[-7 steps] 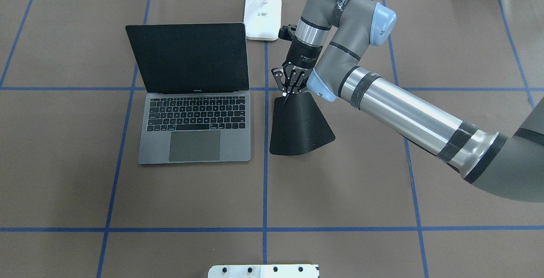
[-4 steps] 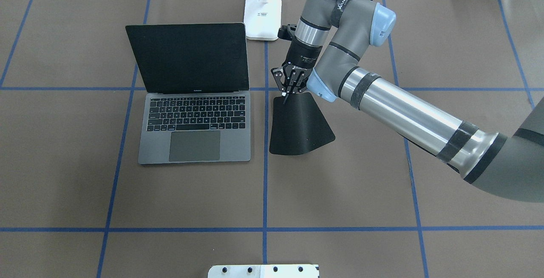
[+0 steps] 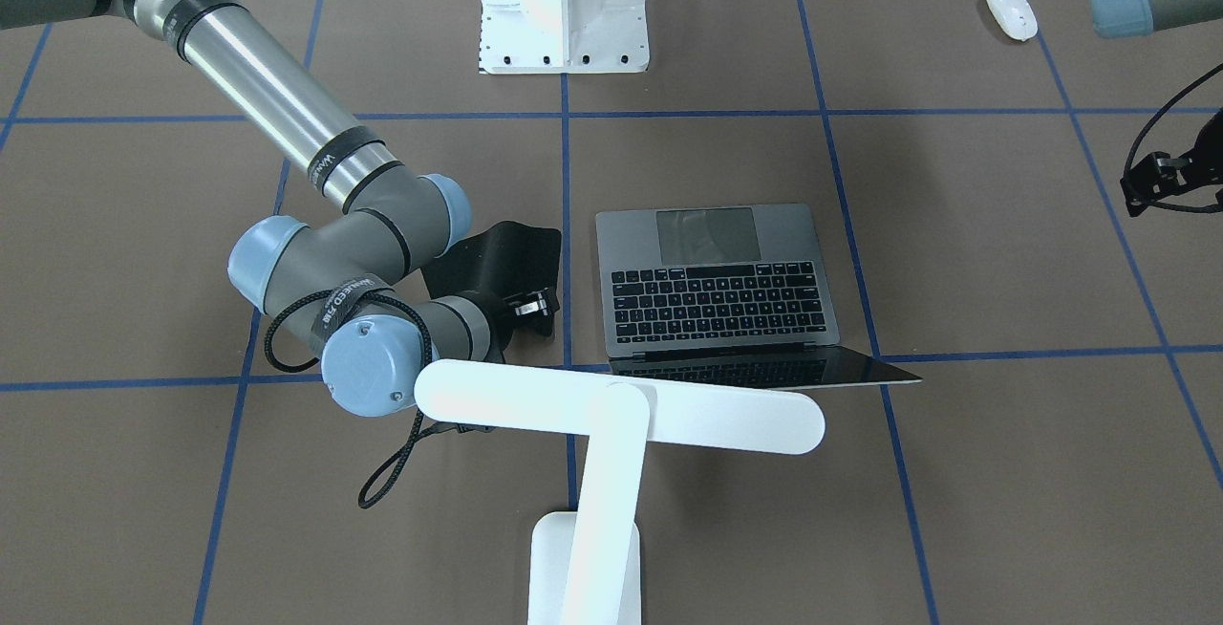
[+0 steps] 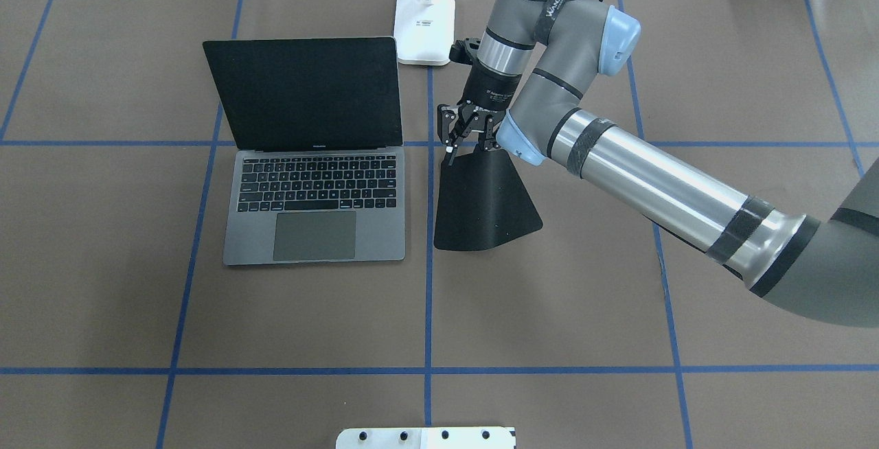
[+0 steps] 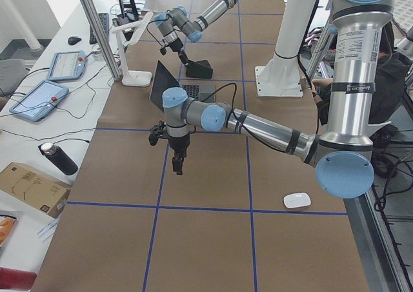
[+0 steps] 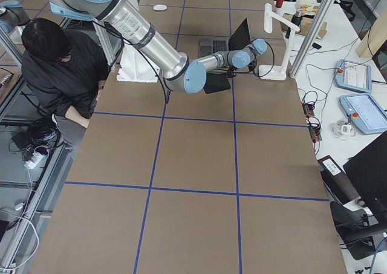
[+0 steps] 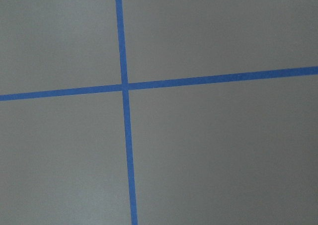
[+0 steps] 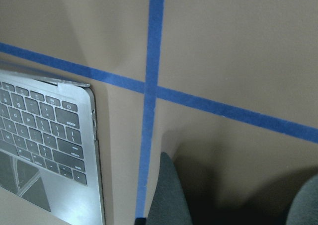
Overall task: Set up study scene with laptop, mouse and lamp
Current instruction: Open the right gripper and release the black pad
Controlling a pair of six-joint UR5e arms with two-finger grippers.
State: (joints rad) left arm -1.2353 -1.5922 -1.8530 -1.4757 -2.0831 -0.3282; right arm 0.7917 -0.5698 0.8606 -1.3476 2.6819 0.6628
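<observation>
Holds the right hand [image 4: 470,147] open at far edge of black pad [image 4: 484,209], just beside open laptop [image 4: 312,209]. Cannot tell for left hand [image 5: 177,169]. Shows mouse [image 3: 1011,13] well apart on desk [image 3: 955,510].

Overhead: behind robot, looking down. Front view: opposite, facing robot. Both share laptop [image 4: 314,205]. Wrist cameras: close over table [image 7: 223,160].

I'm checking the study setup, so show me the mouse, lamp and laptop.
mouse [image 3: 1011,13], front-facing view, top shell
lamp [image 3: 726,420], front-facing view, bar head
laptop [image 4: 314,235], overhead view, trackpad
</observation>
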